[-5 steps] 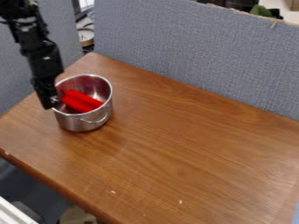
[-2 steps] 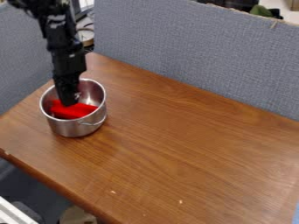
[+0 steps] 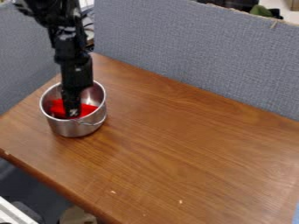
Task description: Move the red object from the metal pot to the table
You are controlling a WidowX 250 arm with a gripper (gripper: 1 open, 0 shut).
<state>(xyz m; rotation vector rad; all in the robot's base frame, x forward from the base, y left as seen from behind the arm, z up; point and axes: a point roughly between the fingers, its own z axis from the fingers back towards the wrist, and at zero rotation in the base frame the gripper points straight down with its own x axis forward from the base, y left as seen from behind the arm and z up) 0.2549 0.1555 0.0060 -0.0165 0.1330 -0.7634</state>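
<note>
The metal pot (image 3: 73, 118) stands on the left part of the wooden table (image 3: 176, 140). The red object (image 3: 58, 108) lies inside it, showing on both sides of the arm's tip. My gripper (image 3: 73, 107), black and hanging from the upper left, reaches straight down into the pot. Its fingers are together and its tip rests at or on the red object. The tip hides the block's middle. I cannot make out a grip on it.
A grey partition wall (image 3: 198, 52) runs along the table's far edge. The table's front edge (image 3: 47, 179) drops off at lower left. Wood to the right of the pot is bare.
The gripper moved from the pot's left rim to above its middle and down inside. The pot shifted slightly left and toward the front.
</note>
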